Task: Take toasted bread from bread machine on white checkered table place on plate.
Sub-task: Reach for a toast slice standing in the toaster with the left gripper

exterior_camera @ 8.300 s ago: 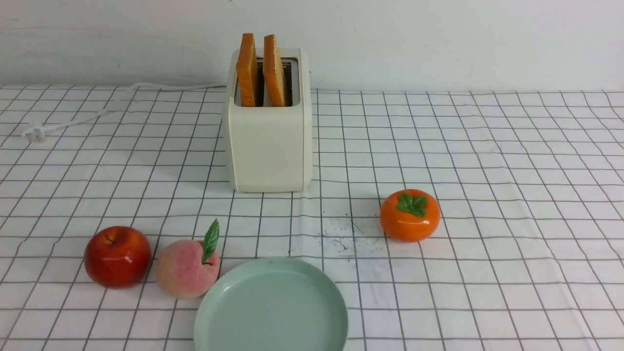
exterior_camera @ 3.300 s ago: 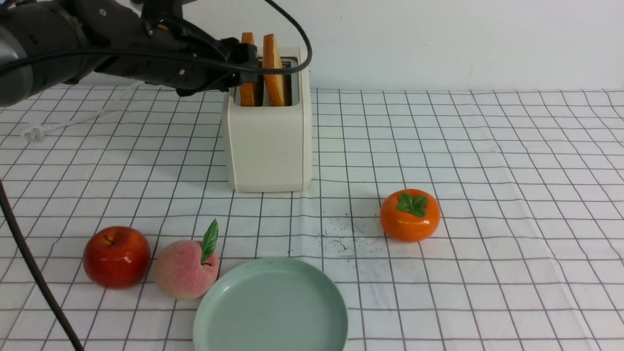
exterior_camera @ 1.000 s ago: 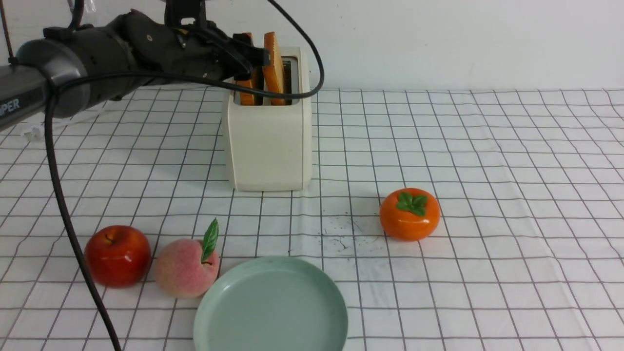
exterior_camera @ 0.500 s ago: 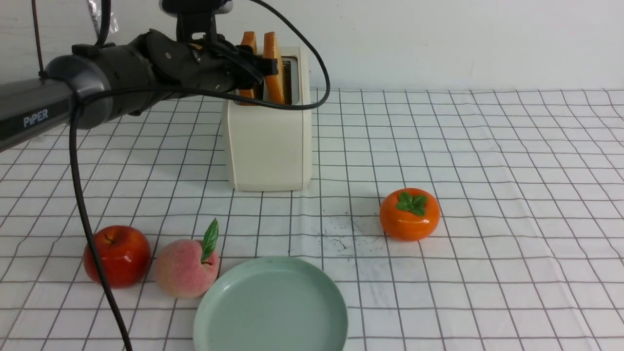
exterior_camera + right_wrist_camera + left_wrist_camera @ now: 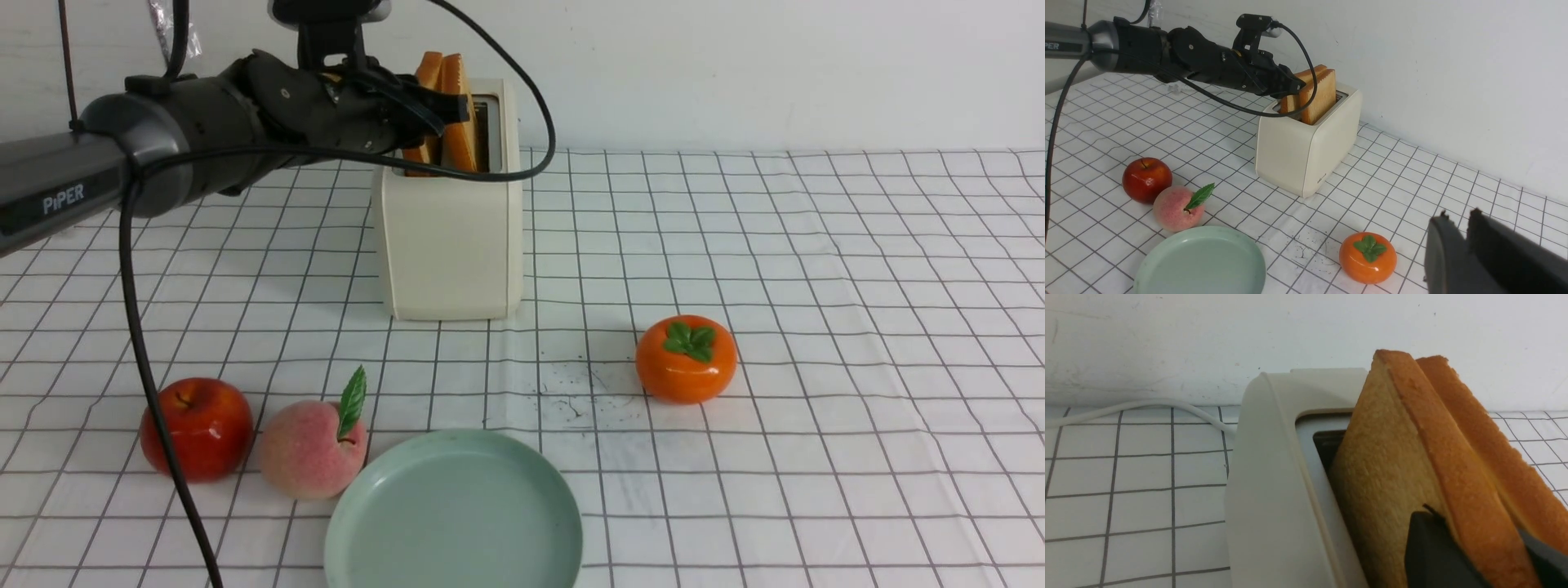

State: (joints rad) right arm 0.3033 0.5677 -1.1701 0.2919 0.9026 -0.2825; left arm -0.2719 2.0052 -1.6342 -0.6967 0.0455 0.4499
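Two slices of toasted bread stand in the cream bread machine (image 5: pixel 449 245) at the back of the white checkered table (image 5: pixel 816 286). My left gripper (image 5: pixel 451 104) reaches in from the left and is shut on the left slice (image 5: pixel 1384 469). One finger (image 5: pixel 1429 551) presses its face and the other finger (image 5: pixel 1545 555) sits between it and the right slice (image 5: pixel 1490 453). The held slice leans against the right one. The mint-green plate (image 5: pixel 453 514) lies empty at the front. My right gripper (image 5: pixel 1458 218) hovers over the table's right side, slightly open and empty.
A red apple (image 5: pixel 196 429) and a peach (image 5: pixel 310 449) sit just left of the plate. An orange persimmon (image 5: pixel 686 359) lies to its right, further back. The left arm's black cable (image 5: pixel 155 392) hangs down over the table's left. A white wall stands close behind the bread machine.
The left gripper's fingers have shut on the left slice. That slice has tipped rightward against the other one. The right gripper has risen.
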